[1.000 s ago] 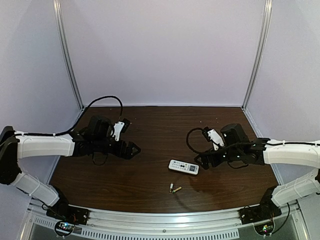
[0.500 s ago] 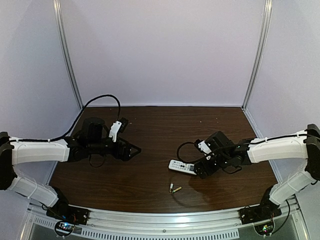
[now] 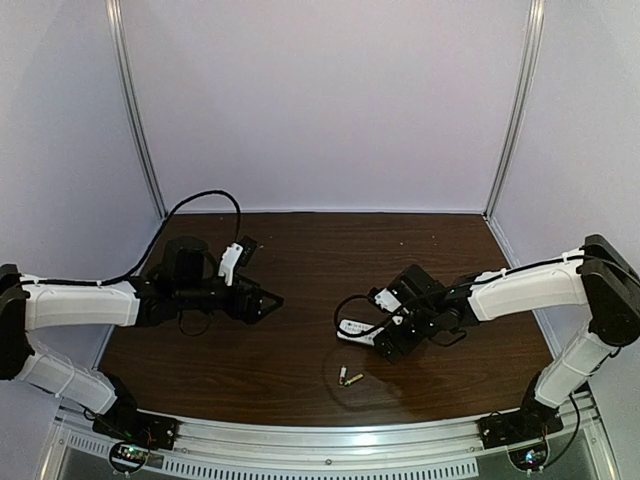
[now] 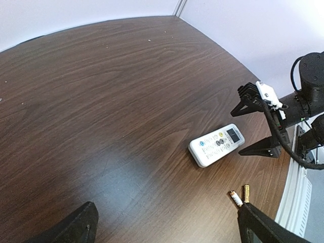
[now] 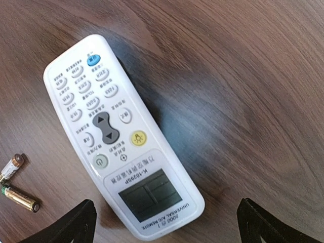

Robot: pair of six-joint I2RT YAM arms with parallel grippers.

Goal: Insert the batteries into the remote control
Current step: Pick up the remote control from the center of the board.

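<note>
Batteries: two, loose on the table near its front edge. They lie in a shallow V with one pair of ends close together, and neither gripper touches them.

Remote control: just behind the batteries and apart from them. It lies flat, button face up, with the display end toward the right arm.

Right gripper: jaws spread wide, nothing held. It sits low at the display end of the remote, one finger to each side. Contact with the remote: cannot tell.

Left gripper: jaws wide, empty. It hangs over bare wood well to the left of the remote, pointing toward it.
</note>
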